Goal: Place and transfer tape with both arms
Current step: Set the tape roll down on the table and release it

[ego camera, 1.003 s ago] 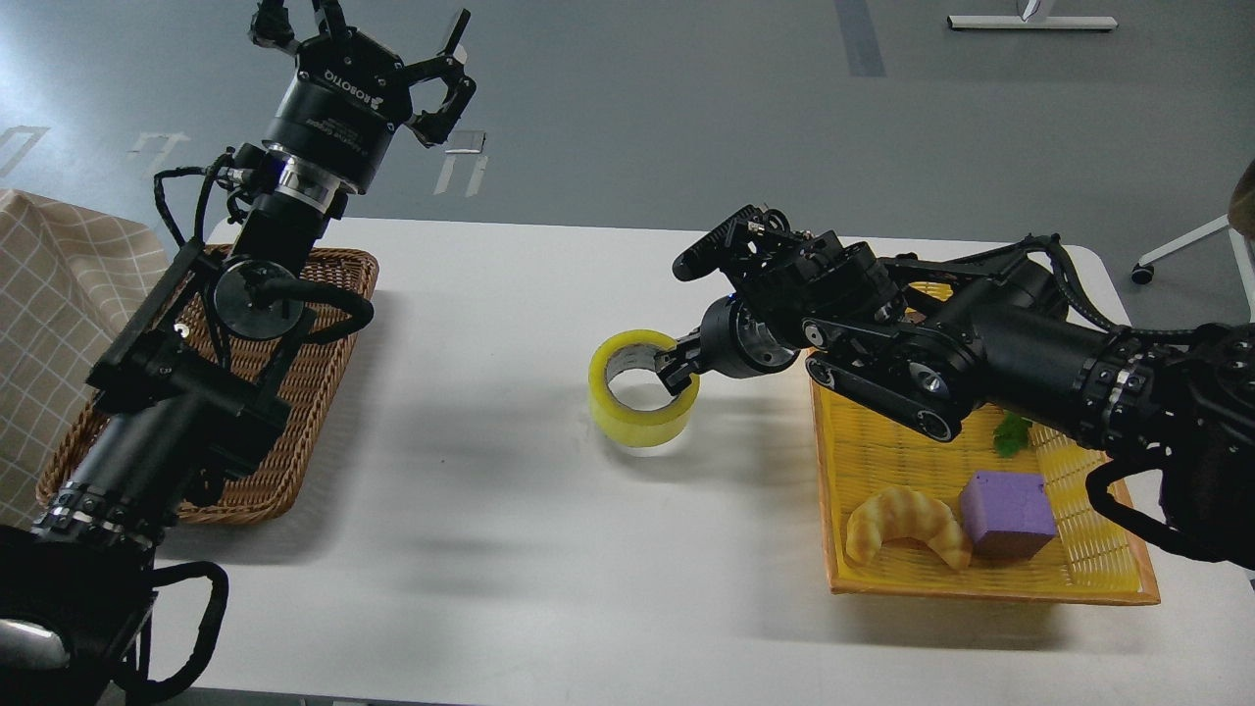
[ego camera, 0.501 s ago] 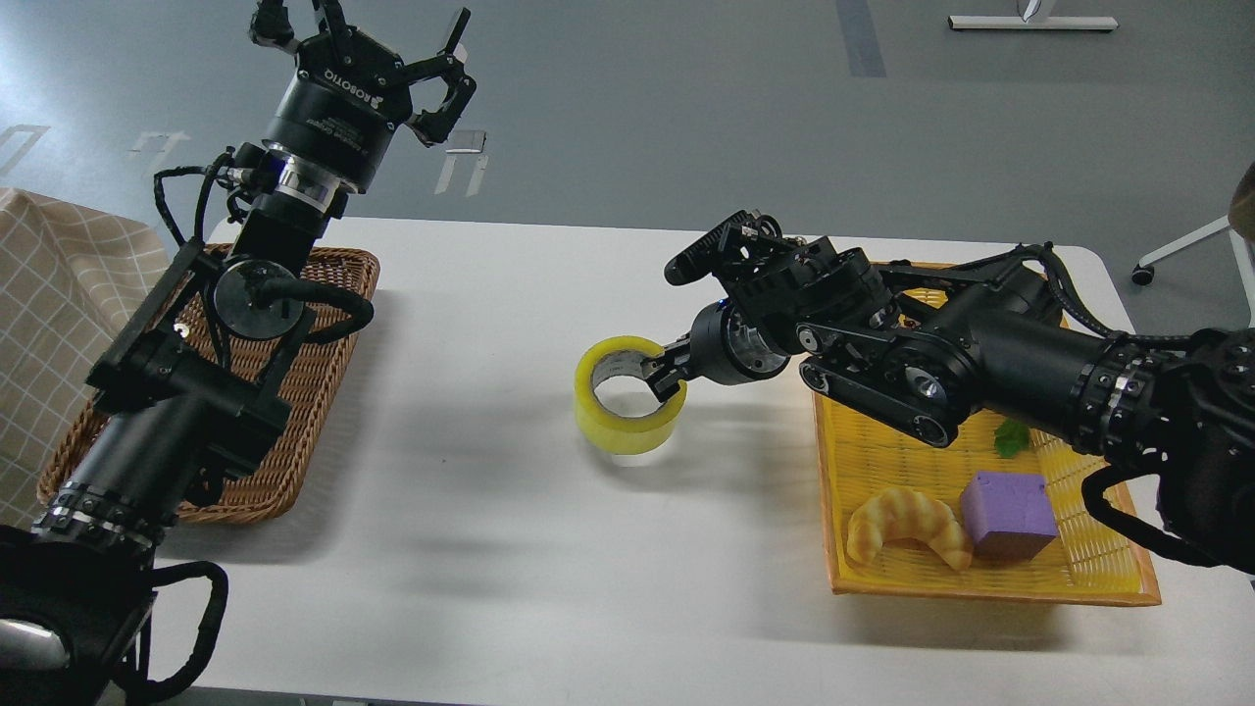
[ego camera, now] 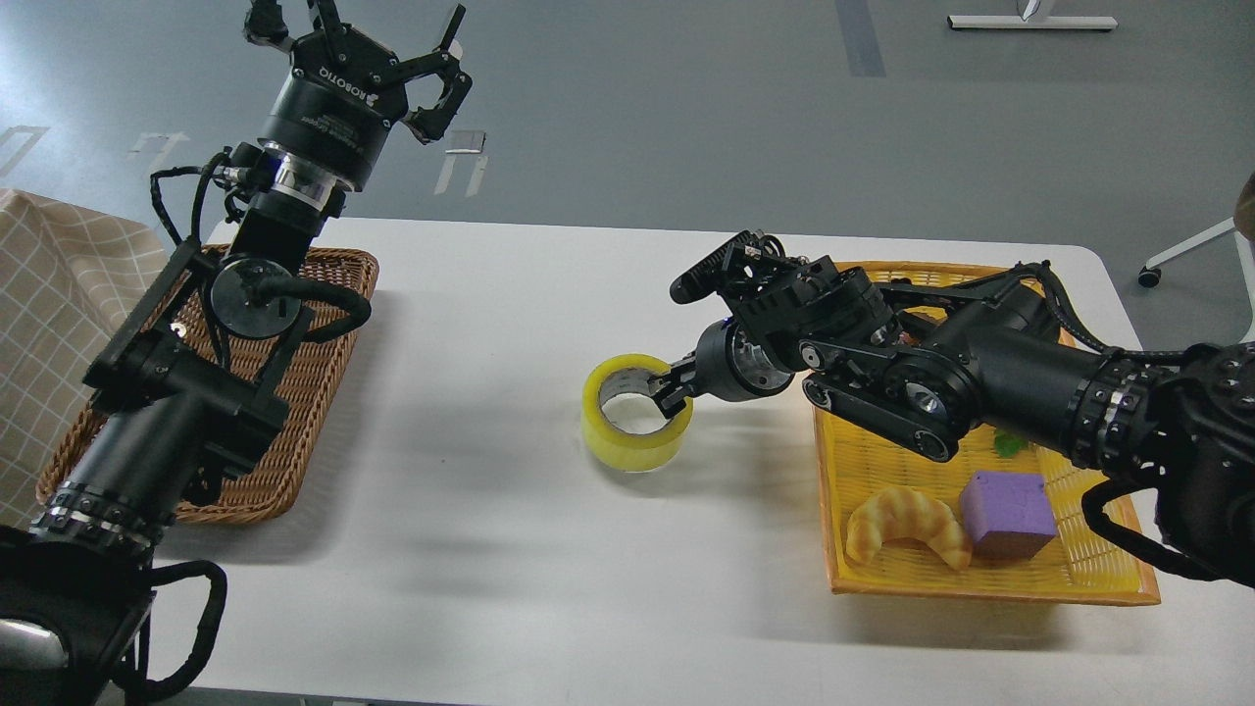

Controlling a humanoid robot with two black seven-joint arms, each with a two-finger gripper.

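The tape (ego camera: 627, 434), a thick translucent yellow ring with a grey-white core, lies flat near the middle of the white table (ego camera: 490, 549). My right gripper (ego camera: 675, 387) is shut on the tape's right wall, one finger inside the core and one outside. My right arm (ego camera: 980, 382) reaches in from the right over the yellow tray. My left gripper (ego camera: 368, 25) is open and empty, raised high at the top left, above the far end of the wicker basket.
A brown wicker basket (ego camera: 324, 392) lies at the table's left under my left arm. A yellow tray (ego camera: 980, 579) at the right holds a croissant (ego camera: 907, 525), a purple block (ego camera: 1008, 512) and a green leaf (ego camera: 1010, 443). A checked cloth (ego camera: 49, 314) hangs at the far left.
My right gripper carried the tape a little left, then lowered it toward me onto the table. My left arm has barely moved.
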